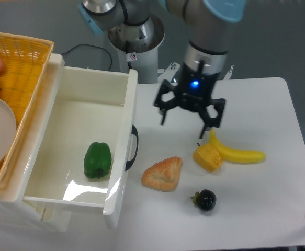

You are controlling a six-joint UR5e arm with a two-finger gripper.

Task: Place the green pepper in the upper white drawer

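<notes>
The green pepper (97,160) lies on the floor of the upper white drawer (66,204), near its right wall. The drawer stands pulled out, its dark curved handle (134,148) facing the table. My gripper (188,122) hangs open over the white table to the right of the drawer, well apart from the pepper, with nothing between its fingers. It is just above and left of the yellow-orange pepper piece (207,157).
A pastry (163,173), a banana (236,151) and a small dark fruit (204,200) lie on the table right of the drawer. A yellow woven basket (21,65) with a plate and an onion sits at the far left.
</notes>
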